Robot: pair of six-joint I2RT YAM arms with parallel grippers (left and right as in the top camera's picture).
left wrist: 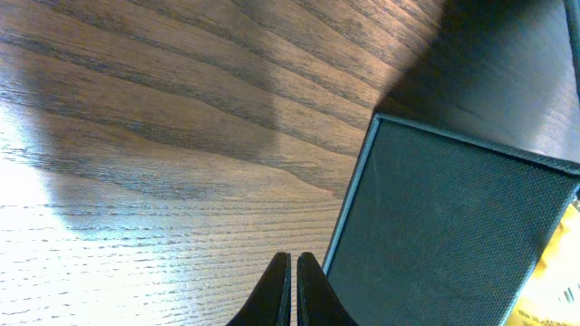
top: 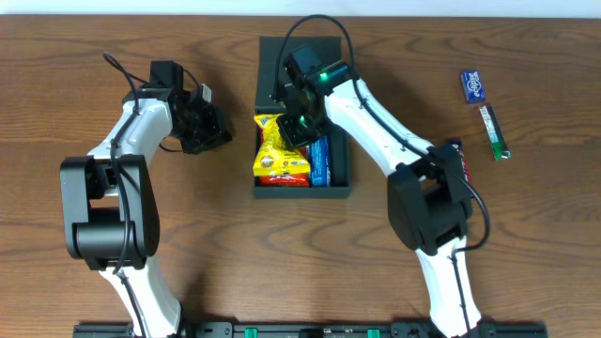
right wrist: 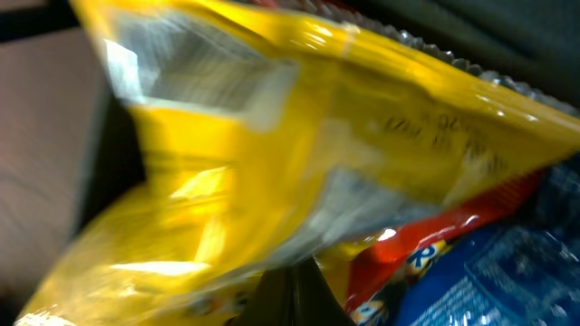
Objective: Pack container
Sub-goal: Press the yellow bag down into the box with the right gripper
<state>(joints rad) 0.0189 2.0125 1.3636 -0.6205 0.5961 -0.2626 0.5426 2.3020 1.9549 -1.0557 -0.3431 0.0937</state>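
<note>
The container [top: 340,184] is a dark square box in the middle of the table; its textured wall [left wrist: 435,226] fills the right of the left wrist view. Inside lie a yellow packet [top: 274,148] and a blue packet [top: 321,160]. My right gripper [top: 299,127] reaches into the box at the yellow packet's far end. Its jaws are shut and the tips [right wrist: 317,272] are covered by the blurred yellow packet [right wrist: 272,136], which rises close to the camera. A blue packet [right wrist: 507,281] lies beside it. My left gripper [top: 221,131] is shut and empty just left of the box [left wrist: 294,272].
A small blue packet [top: 474,86] and a green stick packet [top: 494,131] lie on the wood at the far right. The container's lid [top: 282,47] lies flat behind the box. The right arm's base [top: 427,202] stands right of the container.
</note>
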